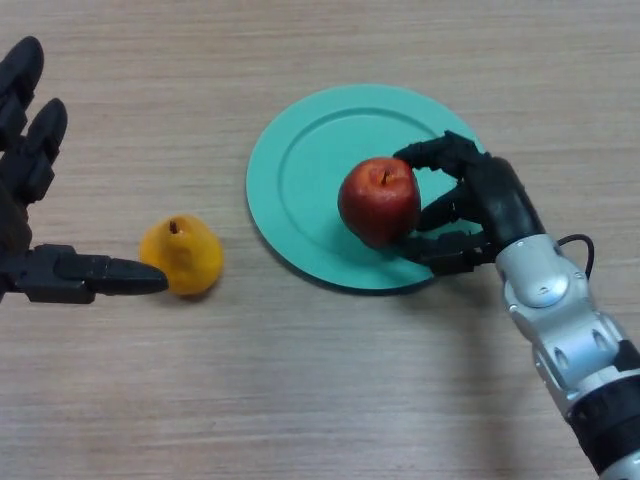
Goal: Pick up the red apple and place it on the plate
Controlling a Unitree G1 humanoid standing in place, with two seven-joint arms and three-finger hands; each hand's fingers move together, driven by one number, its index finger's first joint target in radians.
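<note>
Wooden table (300, 400), teal plate (300, 170), yellow pear (185, 255)

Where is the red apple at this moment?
In the head view the red apple is right of centre, over the green plate, with the right hand curled round it.

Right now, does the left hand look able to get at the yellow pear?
Probably yes. The left hand is open well above the yellow pear's height, its thumb tip still some way over the fruit, and nothing lies between them. The right hand is busy holding the red apple over the plate.
</note>
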